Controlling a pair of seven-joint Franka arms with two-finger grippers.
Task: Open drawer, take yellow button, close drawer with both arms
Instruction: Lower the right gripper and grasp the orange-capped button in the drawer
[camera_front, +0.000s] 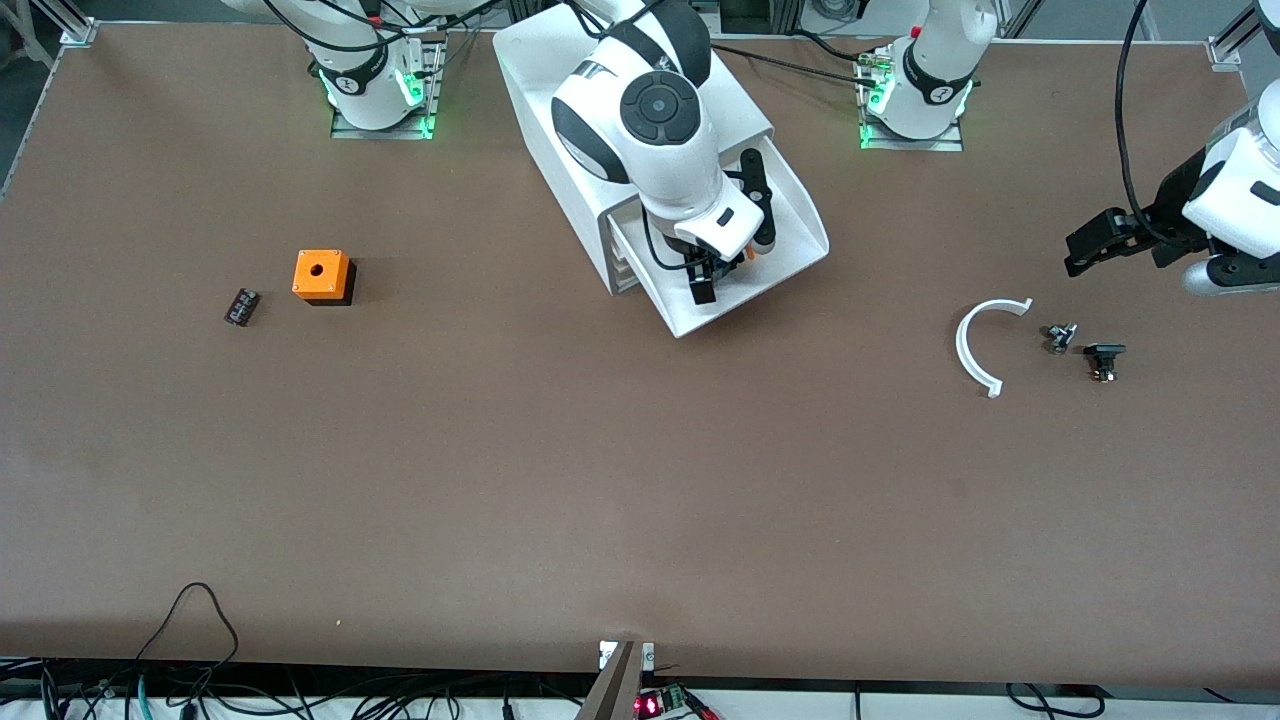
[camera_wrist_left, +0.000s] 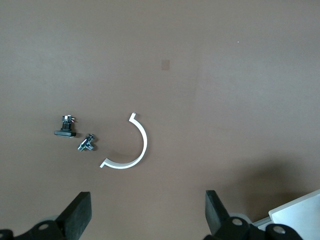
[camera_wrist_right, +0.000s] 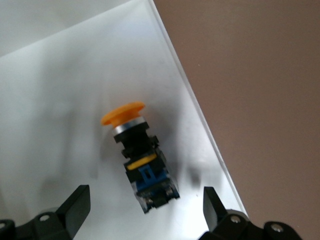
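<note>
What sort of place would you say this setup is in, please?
Most likely a robotics lab bench: two white arms bolted along one edge of a bare brown table, a white drawer cabinet with loose parts like the button, and cables along the edge nearest the front camera.

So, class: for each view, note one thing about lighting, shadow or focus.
Front view: green lights glow at both arm bases. Left wrist view: a soft shadow darkens the table beside the white arc. Right wrist view: the button looks slightly blurred and casts faint shadows on the drawer floor.

A wide brown desk (camera_front: 640, 500) is evenly lit, with black cables (camera_front: 200, 690) gathered along its near edge.
</note>
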